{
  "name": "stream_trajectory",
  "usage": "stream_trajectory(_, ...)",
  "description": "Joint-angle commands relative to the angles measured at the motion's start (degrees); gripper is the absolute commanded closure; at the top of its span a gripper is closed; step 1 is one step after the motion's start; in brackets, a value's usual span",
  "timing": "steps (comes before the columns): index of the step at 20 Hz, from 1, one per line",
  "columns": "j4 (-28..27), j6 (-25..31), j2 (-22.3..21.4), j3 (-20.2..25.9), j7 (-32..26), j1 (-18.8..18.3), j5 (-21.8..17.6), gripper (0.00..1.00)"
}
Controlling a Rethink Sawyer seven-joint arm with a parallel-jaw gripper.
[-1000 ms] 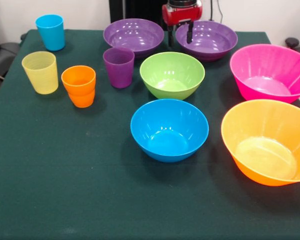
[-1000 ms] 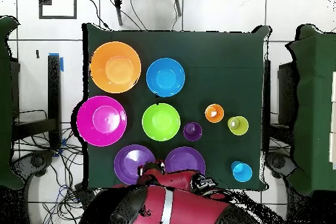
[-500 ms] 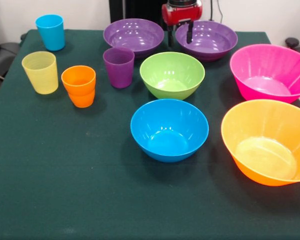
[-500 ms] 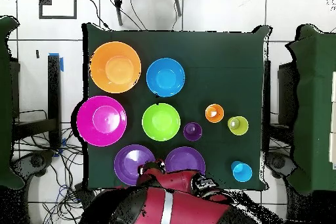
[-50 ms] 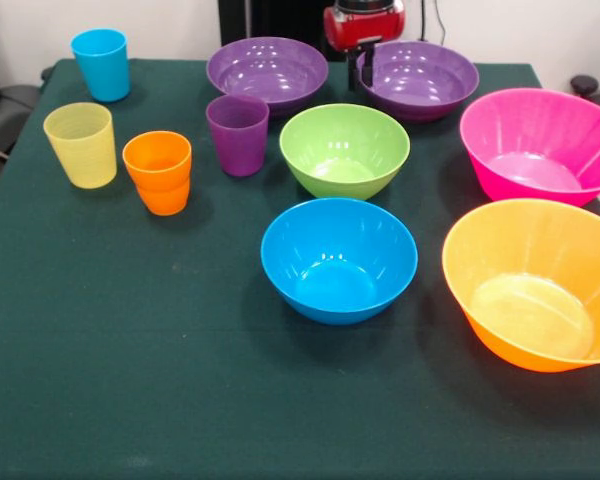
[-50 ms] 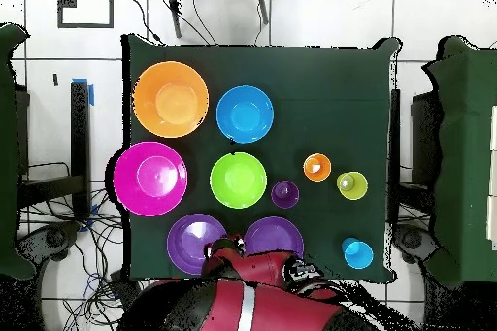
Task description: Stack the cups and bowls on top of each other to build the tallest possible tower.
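Pincer pinches the rim of the purple bowl; the glossy rim may slip when lifted.

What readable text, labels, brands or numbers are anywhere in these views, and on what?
None readable.
The cups, such as the orange cup, and the bowls, such as the blue bowl, are plain plastic with no print.
The green tablecloth is unmarked.
The red hand shows no legible marking.
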Motion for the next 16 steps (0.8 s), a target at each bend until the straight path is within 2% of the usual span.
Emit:
stream_trajectory(1, -4.95, -3.34, 0.92, 2.43, 10.84, 0.88, 3.12, 1.0)
stream_trajectory(4, -5.26, -1.95, 0.45, 2.67, 10.02, 0.71, 2.64, 1.0)
stream_trajectory(13, -5.33, -2.61, 0.36, 1.72, 10.03, 1.97, 2.88, 1.0)
stream_trajectory(16, -3.96, -1.62, -1.49, 1.8, 10.18, 1.89, 2.86, 1.0)
